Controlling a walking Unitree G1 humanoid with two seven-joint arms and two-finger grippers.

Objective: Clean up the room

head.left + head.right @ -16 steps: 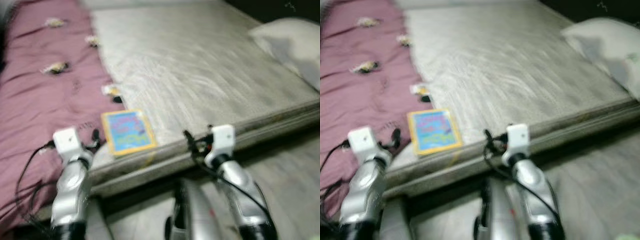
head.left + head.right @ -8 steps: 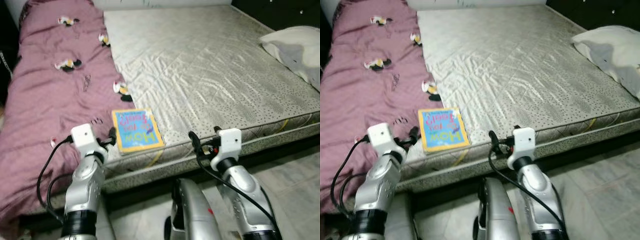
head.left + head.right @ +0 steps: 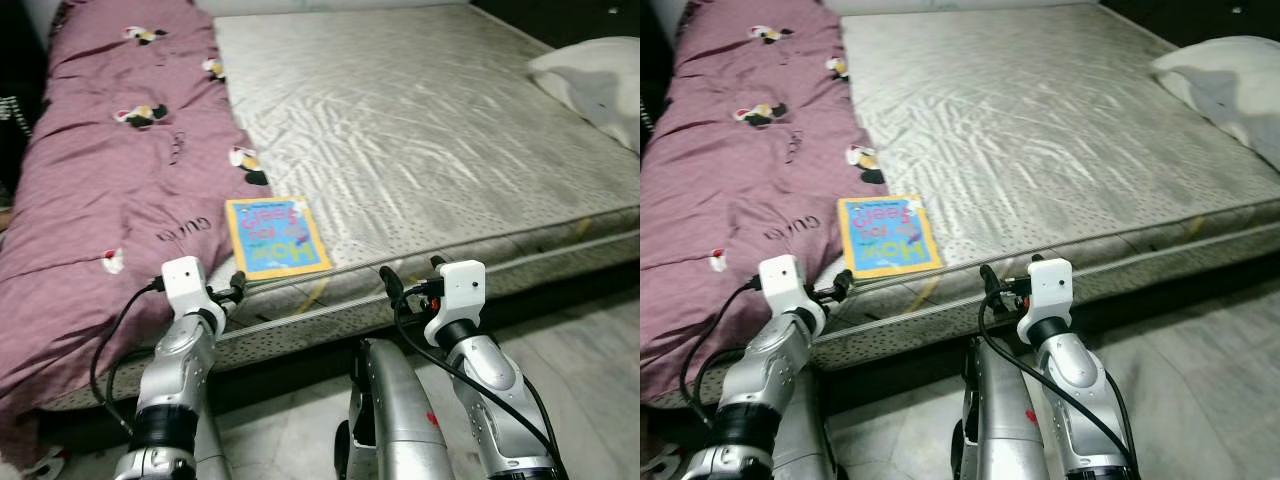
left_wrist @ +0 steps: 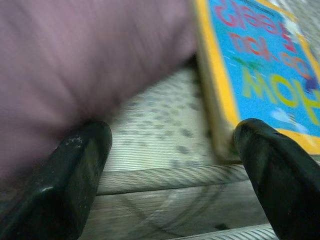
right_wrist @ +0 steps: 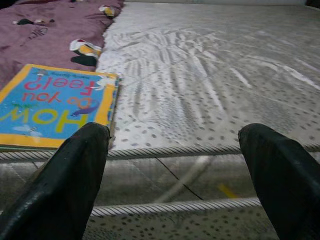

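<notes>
A bare grey mattress (image 3: 430, 130) fills the bed, above a tiled floor (image 3: 590, 370). One mauve quilt (image 3: 100, 190) covers its left side; one pillow (image 3: 600, 75) lies far right. One book (image 3: 277, 236) lies flat near the front edge, just ahead of the left gripper (image 4: 170, 165), fingers spread, empty. The right gripper (image 5: 175, 175), also spread and empty, faces the edge with the book ahead to its left.

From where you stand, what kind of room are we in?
Most likely a bedroom: a wide bare mattress with a maroon quilt along its left side, a pillow at the far right, and a children's book near the edge.
</notes>
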